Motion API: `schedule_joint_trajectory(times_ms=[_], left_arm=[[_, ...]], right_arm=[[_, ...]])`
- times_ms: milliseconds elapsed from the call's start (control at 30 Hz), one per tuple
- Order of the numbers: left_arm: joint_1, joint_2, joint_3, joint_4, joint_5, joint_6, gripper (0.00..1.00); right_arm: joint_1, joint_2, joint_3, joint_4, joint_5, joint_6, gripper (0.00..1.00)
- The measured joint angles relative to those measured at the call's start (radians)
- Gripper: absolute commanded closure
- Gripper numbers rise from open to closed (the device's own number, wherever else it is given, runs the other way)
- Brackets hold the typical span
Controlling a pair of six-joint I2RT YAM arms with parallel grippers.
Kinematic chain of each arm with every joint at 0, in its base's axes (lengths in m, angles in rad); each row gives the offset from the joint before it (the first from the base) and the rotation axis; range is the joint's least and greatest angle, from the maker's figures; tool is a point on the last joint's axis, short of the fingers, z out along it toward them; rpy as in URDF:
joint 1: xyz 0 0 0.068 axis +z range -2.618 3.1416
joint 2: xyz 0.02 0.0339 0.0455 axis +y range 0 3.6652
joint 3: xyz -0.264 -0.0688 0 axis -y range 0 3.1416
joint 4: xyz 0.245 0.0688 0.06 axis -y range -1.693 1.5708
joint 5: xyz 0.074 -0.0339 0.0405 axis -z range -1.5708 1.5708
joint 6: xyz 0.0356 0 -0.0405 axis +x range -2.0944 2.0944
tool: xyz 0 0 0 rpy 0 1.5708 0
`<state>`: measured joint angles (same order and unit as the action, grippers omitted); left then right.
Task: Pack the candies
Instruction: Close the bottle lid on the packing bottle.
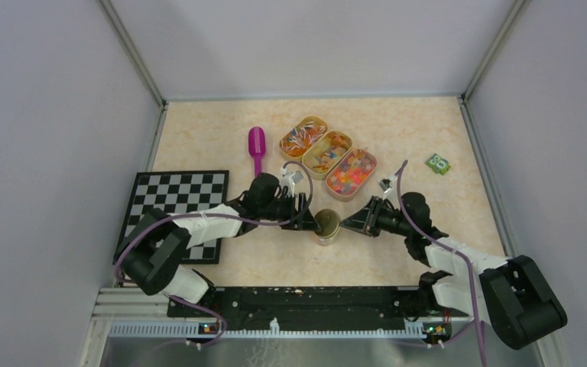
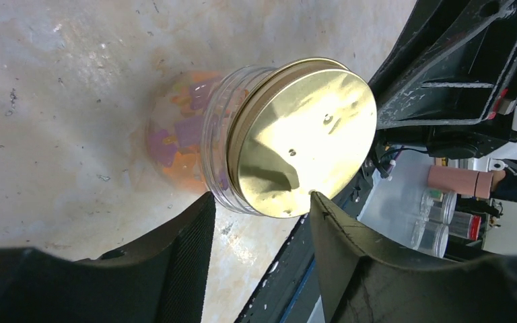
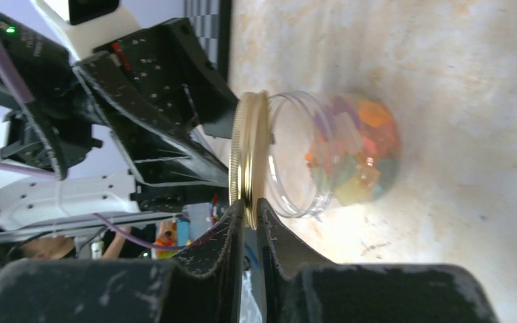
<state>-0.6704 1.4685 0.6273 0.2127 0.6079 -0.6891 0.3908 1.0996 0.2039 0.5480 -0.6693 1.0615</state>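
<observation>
Right fingers [image 3: 222,242]: nearly closed, pinching the gold lid [image 3: 250,155] by its rim.
Left fingers [image 2: 182,249]: standing wide apart, gripping nothing, tips flanking the neck of the jar [image 2: 219,134].
Jar: standing upright on the surface [image 1: 397,122] between both arms, lid at its mouth.
Candies [image 3: 353,151]: lying in the jar's bottom; more are filling three oval tins [image 1: 283,145] beyond the jar.
Around: purple scoop [image 1: 257,145] lying beyond-left of the jar, checkerboard [image 1: 176,206] left, small green object [image 1: 438,164] beyond-right.

Pale grey-lilac walls [image 1: 46,115] enclose the desk [image 1: 199,130] on three sides, joined at the back corners by slim metal posts [image 1: 132,53]. The desk's top is a cream, marbled surface, evenly lit, with only soft shadows. A ribbed aluminium rail [image 1: 275,329] runs along its near edge.
</observation>
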Motion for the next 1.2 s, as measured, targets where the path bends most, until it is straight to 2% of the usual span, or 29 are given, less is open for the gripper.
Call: schedule_joint_trajectory(times_ms=[167,367,667,1200], left_arm=[[-0.001,0.014,0.0,0.009,-0.004,-0.001,0.44],[-0.004,0.024,0.0,0.011,-0.004,0.003,0.44],[-0.006,0.024,0.012,-0.008,-0.024,0.026,0.41],[-0.006,0.028,0.036,-0.042,-0.041,0.064,0.42]], right_arm=[[-0.003,-0.039,0.0,-0.14,0.042,-0.077,0.85],[-0.007,-0.046,0.006,-0.22,0.067,-0.126,0.85],[-0.008,-0.046,0.015,-0.248,0.077,-0.154,0.82],[-0.008,0.019,0.048,-0.233,0.077,-0.178,0.8]])
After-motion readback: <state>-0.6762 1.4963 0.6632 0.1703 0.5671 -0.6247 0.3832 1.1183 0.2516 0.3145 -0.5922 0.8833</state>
